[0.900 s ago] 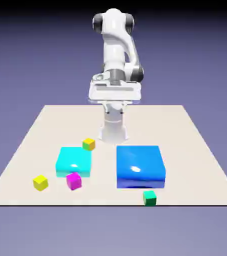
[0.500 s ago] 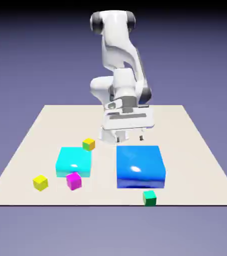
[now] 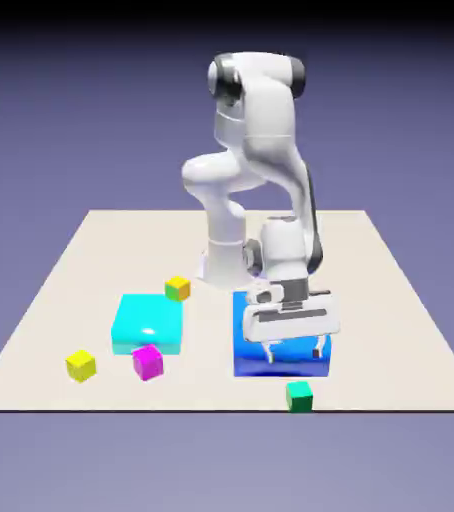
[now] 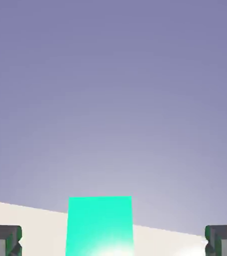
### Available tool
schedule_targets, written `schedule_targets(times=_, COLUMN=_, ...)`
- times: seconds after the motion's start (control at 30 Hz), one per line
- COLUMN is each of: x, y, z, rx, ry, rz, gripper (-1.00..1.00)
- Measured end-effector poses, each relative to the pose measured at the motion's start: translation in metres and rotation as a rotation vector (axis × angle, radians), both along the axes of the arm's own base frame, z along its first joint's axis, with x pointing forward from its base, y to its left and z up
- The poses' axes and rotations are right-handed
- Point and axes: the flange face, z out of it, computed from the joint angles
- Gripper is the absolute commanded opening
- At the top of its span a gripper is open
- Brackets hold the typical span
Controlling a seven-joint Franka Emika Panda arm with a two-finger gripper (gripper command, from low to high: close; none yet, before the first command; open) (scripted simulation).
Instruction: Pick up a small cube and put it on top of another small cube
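— Where's your gripper now?

— Over the blue block, fingers wide apart with nothing between them.

— And the green cube?

— You'll see it on the table, near the front edge, just in front of that block. In the hand view it sits low, between the fingertips, untouched.

a flat, pale beige desk lies before a plain blue-violet backdrop that darkens to near black along the top.
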Motion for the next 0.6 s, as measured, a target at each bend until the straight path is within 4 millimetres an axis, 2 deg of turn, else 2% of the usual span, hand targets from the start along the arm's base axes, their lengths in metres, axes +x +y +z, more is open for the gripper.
schedule_targets(times=0.03, x=0.0, y=0.0, z=0.0, rx=0.0, ry=0.0, rz=0.0, gripper=0.0)
schedule_targets(times=0.23, x=0.022, y=0.004, z=-0.061, rx=-0.001, ry=0.0, rz=0.0, gripper=0.0)
schedule_targets(times=0.27, x=0.023, y=0.004, z=-0.064, rx=0.0, ry=0.0, rz=0.0, gripper=-1.0)
schedule_targets(times=0.33, x=0.023, y=0.004, z=-0.064, rx=0.0, ry=0.0, rz=0.0, gripper=-1.0)
schedule_targets(times=0.53, x=0.001, y=0.0, z=-0.003, rx=0.0, ry=0.0, rz=0.0, gripper=-1.0)
schedule_targets(times=0.6, x=0.003, y=-0.039, z=0.008, rx=-0.007, ry=-0.006, rz=-0.046, gripper=-1.0)
